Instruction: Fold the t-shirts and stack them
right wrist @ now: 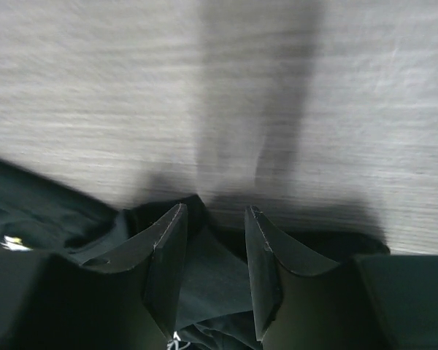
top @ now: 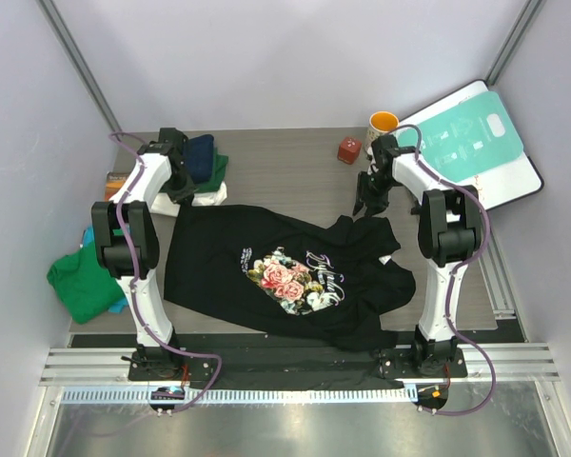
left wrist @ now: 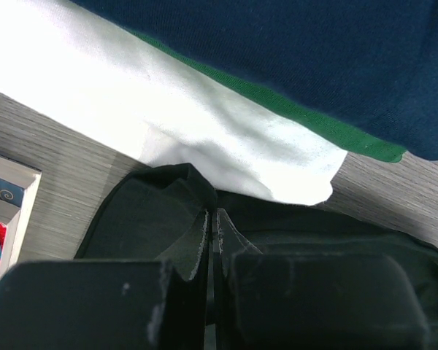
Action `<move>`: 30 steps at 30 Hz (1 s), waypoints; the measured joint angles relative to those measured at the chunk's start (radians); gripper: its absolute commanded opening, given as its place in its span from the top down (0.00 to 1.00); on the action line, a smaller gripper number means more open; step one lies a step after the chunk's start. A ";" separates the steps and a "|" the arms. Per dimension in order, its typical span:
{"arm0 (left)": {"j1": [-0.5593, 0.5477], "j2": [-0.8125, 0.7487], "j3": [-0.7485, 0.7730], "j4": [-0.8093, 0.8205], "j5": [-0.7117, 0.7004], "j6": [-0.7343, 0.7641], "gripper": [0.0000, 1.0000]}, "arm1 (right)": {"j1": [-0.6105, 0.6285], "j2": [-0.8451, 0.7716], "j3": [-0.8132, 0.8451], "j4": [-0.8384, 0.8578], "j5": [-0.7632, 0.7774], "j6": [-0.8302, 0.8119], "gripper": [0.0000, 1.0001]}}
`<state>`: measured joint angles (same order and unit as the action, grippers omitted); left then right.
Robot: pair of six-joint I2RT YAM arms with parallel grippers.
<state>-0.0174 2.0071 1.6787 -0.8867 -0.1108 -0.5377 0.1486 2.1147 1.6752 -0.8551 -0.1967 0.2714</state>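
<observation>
One side only is held: the left claw [left wrist: 212, 215] pinches the black shirt [top: 219, 257], the right claw [right wrist: 215, 211] stands half-spread, so pulling now would skew it.

Spread t-shirt [top: 285, 276] on table [top: 285, 162]; folded stack [top: 207, 167] behind-left

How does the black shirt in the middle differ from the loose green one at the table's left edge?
The black shirt lies spread across the table; the green shirt is bunched in a heap. The black shirt carries a rose print; the green shirt shows none. The left fingers pinch the black shirt's edge; nothing touches the green shirt. Neither is folded yet.
</observation>
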 measured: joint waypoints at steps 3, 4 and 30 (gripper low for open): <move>0.000 0.000 0.000 0.000 0.000 0.000 1.00 | 0.000 -0.001 -0.045 -0.010 -0.011 -0.006 0.57; 0.000 0.000 0.000 0.000 0.001 0.000 1.00 | 0.000 -0.001 -0.060 -0.014 -0.013 -0.008 0.57; 0.000 0.000 0.000 0.001 0.027 0.000 1.00 | 0.000 -0.215 -0.220 -0.070 -0.072 -0.026 0.99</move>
<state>-0.0174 2.0071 1.6787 -0.8856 -0.0837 -0.5373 0.1490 1.8996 1.4548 -0.9249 -0.2687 0.2455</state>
